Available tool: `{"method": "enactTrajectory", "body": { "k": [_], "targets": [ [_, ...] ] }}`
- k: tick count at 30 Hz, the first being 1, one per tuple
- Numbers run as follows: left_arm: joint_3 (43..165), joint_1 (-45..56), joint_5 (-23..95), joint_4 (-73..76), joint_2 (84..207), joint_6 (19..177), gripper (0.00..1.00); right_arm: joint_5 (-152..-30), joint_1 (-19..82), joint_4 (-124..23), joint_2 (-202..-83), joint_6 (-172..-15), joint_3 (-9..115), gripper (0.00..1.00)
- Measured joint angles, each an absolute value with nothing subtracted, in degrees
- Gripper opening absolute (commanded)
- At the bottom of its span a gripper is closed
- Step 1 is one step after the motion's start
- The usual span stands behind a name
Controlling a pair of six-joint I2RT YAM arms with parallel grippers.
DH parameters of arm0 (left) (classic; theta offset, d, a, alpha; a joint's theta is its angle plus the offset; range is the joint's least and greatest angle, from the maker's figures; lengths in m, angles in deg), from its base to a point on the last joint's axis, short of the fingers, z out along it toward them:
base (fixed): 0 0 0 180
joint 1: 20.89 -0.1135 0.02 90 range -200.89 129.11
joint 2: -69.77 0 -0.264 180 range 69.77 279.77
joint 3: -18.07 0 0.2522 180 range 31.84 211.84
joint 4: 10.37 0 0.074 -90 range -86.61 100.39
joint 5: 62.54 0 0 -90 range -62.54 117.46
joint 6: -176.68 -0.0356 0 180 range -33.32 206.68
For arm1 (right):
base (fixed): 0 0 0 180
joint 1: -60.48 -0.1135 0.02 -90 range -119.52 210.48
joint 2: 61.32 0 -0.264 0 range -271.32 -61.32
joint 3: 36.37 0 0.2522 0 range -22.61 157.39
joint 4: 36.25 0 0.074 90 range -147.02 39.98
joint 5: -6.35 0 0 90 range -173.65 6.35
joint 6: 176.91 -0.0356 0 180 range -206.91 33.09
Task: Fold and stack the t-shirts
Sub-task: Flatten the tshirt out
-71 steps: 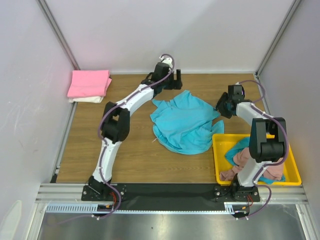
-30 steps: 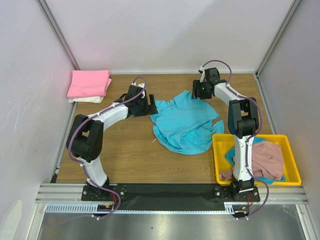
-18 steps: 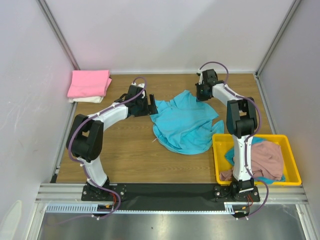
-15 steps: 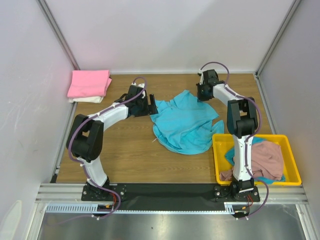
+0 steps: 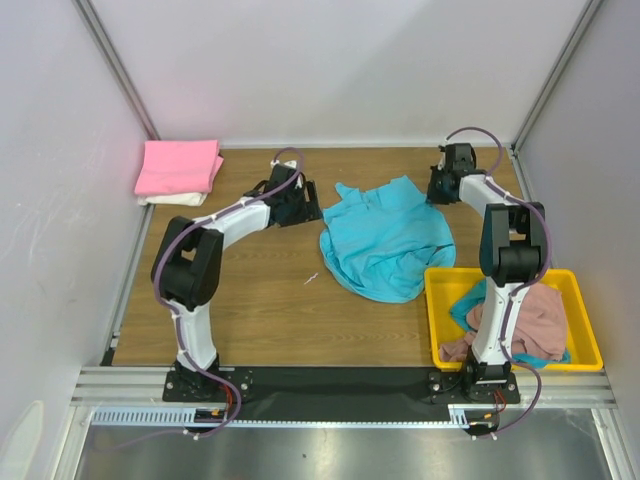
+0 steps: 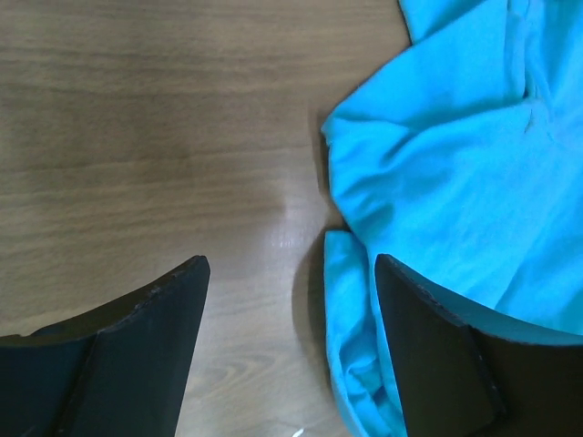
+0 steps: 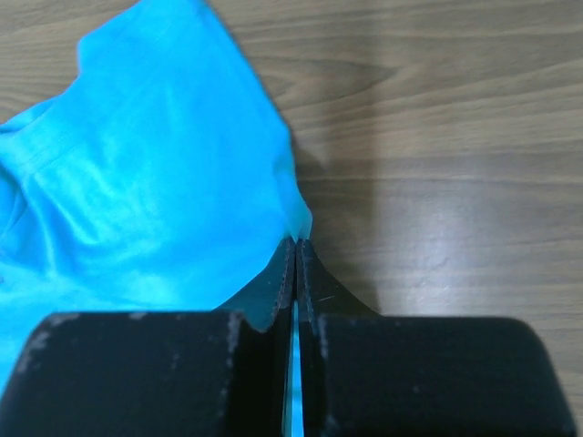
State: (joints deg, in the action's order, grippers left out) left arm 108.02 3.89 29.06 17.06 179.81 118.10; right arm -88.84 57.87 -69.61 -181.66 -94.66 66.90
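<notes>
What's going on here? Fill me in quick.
Two arms are working on a turquoise shirt. The right end effector is shut on its far right edge; the left end effector is open at its left edge, gripping nothing. A pink shirt lies folded on a cream shirt in the far left corner. A dusty pink shirt and a teal shirt wait in the tray.
</notes>
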Motion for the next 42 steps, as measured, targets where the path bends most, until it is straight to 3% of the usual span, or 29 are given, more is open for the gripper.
{"method": "enactTrajectory", "body": {
  "k": [15,24,32,39,42],
  "targets": [
    [129.09,4.98,29.76,12.67,195.98,110.39,0.77,-94.31,56.91,-65.02,-180.70,-97.68,63.10,0.00],
    [144.50,5.86,27.86,11.84,208.57,115.57,0.77,-94.70,56.91,-64.96,-180.28,-97.79,60.76,0.00],
    [147.82,7.67,23.93,14.04,212.20,120.72,0.74,-95.53,56.91,-64.85,-180.24,-97.72,60.65,0.00],
    [148.96,7.87,22.61,14.37,213.10,126.23,0.62,-96.43,56.91,-64.65,-180.26,-97.74,60.65,0.00],
    [149.85,7.87,21.30,15.57,213.62,128.46,0.61,-96.84,56.91,-64.63,-180.26,-97.81,60.65,0.00]
  ]
}}
